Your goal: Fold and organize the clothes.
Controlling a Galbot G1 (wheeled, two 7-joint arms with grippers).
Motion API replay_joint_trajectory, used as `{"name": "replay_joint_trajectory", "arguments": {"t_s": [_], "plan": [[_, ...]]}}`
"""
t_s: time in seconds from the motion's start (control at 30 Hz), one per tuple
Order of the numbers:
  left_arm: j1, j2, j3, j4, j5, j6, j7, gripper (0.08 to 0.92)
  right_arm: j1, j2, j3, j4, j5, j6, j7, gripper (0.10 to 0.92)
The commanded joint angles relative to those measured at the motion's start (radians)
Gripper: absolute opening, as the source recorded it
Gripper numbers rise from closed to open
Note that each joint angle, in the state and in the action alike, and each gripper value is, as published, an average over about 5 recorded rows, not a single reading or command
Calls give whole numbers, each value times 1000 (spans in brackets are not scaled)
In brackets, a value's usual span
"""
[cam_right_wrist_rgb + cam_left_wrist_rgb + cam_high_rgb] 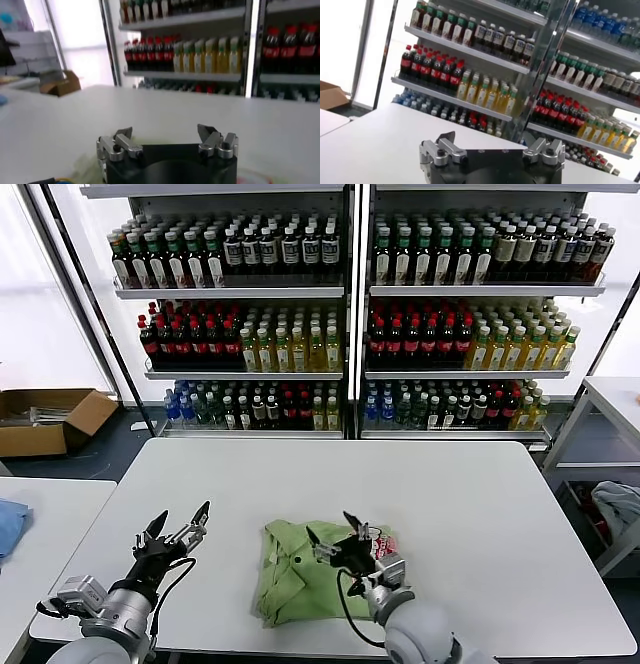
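Note:
A light green shirt [290,579] lies crumpled and partly folded on the white table [450,514] near its front edge, with a bit of red-and-white print showing at its right side [383,546]. My right gripper [335,534] is open and empty, raised just above the shirt's right part. In the right wrist view its jaws [165,134] stand wide apart over the table, with a pale green edge of the shirt [87,167] below. My left gripper [180,522] is open and empty, raised over bare table to the left of the shirt. In the left wrist view [490,142] the shirt is out of view.
Shelves of bottled drinks [340,314] stand behind the table. A cardboard box [45,419] sits on the floor at the far left. A second table with a blue cloth [10,524] is at the left. A grey rack with cloth [620,504] is at the right.

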Motion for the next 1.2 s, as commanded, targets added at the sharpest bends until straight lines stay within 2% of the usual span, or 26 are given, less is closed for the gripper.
{"name": "replay_joint_trajectory", "arguments": {"t_s": [0.03, 0.3, 0.57, 0.83, 1.2], "plan": [[-2, 4, -27, 19, 8, -6, 24, 823, -147, -59, 360, 204, -34, 122, -61, 823], [13, -12, -100, 30, 74, -41, 113, 823, -402, 56, 706, 193, -110, 185, -188, 823], [70, -116, -167, 30, 235, -105, 241, 823, -597, 201, 929, 188, -159, 245, -337, 823], [75, -121, -258, 23, 287, -120, 298, 823, -688, 232, 979, 188, -155, 289, -345, 823], [90, -127, -298, 10, 283, -125, 378, 823, -686, 276, 1021, 183, -141, 299, -364, 823]]}}
